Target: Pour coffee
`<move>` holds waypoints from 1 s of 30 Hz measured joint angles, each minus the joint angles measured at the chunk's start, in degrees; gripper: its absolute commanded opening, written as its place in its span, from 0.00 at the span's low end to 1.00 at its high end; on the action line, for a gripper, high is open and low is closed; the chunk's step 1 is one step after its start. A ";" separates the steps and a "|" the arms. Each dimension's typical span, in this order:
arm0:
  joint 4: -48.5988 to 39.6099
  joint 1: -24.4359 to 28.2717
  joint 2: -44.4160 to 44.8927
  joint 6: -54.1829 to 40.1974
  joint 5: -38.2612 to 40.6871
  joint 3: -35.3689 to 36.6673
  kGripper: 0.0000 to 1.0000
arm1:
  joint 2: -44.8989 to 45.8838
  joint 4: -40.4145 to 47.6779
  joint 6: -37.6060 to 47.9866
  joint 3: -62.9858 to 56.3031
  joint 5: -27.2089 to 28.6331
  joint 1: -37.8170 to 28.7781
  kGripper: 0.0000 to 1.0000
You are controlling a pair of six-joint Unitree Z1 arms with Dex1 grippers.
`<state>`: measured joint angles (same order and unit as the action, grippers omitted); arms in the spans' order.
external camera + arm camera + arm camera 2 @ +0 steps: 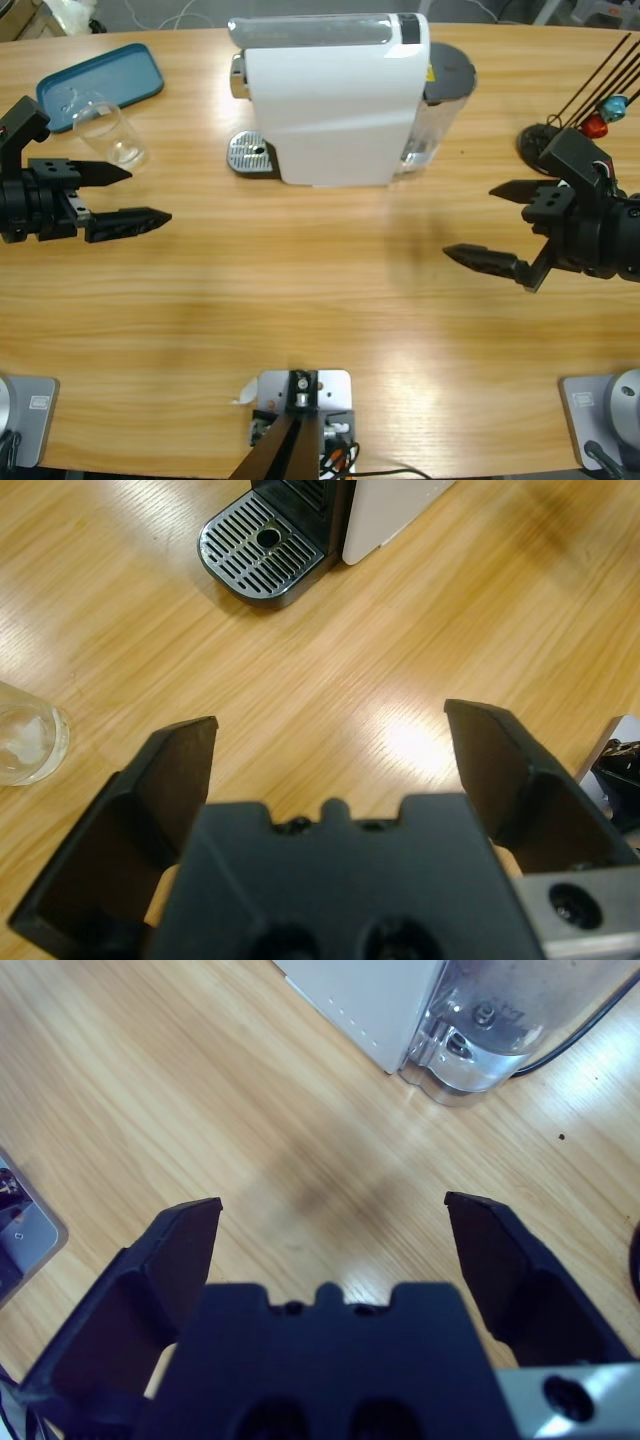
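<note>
Nearest to glass (108, 133): left claw (135, 195), spread, empty, just beside it; right claw (500, 225) spread, empty, far across table (300, 300).

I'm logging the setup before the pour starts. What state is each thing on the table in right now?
Left claw: open, holding nothing.
Right claw: open, holding nothing.
Glass: upright beside the blue tray, no coffee visible in it.
Blue tray: flat on the table, nothing visible on it.
Coffee machine: upright, nothing on its drip grate.
</note>
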<state>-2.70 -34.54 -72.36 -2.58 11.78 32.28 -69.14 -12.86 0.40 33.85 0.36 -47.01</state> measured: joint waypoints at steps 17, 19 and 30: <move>-1.50 6.91 0.00 14.48 16.00 4.37 0.89 | 0.00 -0.39 0.00 0.02 0.00 0.00 1.00; -3.32 10.69 -0.76 19.37 23.64 9.19 0.86 | 0.00 -0.69 0.00 0.08 0.00 0.00 0.99; 6.61 17.84 -17.35 44.25 38.49 26.37 0.77 | 0.86 -2.23 0.00 0.49 4.20 -0.01 0.90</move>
<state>3.90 -16.70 -89.70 41.67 50.27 58.65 -68.28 -15.09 0.40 34.34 4.55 -47.02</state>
